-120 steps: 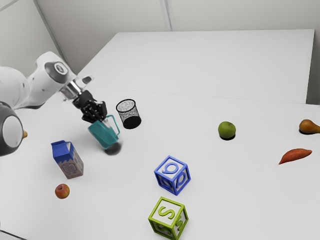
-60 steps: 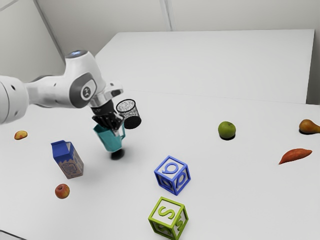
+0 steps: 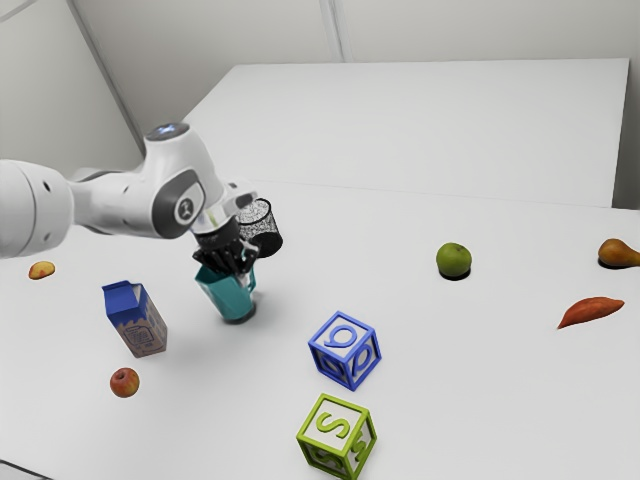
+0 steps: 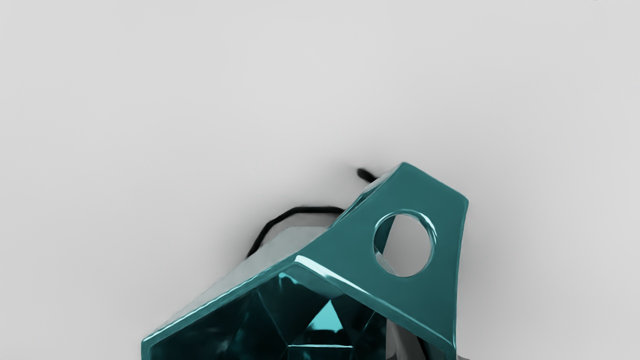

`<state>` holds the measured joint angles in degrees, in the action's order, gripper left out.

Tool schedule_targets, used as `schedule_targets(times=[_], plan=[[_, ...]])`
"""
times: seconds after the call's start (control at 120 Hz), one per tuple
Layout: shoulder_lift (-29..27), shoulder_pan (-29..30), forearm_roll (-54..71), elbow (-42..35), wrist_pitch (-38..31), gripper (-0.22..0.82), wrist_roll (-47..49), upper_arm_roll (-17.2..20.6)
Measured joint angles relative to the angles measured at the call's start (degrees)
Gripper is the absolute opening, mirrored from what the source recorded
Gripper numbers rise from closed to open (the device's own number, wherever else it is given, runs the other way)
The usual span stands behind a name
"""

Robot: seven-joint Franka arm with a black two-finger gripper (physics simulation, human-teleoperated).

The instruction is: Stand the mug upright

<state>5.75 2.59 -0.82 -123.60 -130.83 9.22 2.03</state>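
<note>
Teal mug (image 3: pixel 229 298) + green "S" blk (image 3: pixel 325 453)

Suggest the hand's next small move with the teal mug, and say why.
I'd ease the hand gently down without loosening its grip. The mug looks near upright, mouth up and base down, with a dark shadow close beneath on the table. I can't tell whether the base touches, so a slow lowering seems safer than releasing.

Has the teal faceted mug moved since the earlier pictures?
Yes: the mug has moved toward the exterior view's right, closer to the blue-and-white letter cube.
</note>
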Motion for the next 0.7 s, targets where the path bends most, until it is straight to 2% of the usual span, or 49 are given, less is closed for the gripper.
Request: schedule_targets(times=[0.158,0.325,0.408,0.542,0.7], plan=[[1.6,-0.2,0.1,0.2,-1.2,-0.18,2.5,0.3],[1.1,-0.2,-0.1,0.2,-1.4,0.18,4.1,0.8],[0.0,-0.1,-0.2,0.2,-1.3,0.32,4.8,0.9],[-2.2,-0.3,-0.1,0.2,-0.9,0.45,5.6,0.9],[-5.2,-2.0,-0.2,1.7,-0.1,0.53,6.4,0.7]])
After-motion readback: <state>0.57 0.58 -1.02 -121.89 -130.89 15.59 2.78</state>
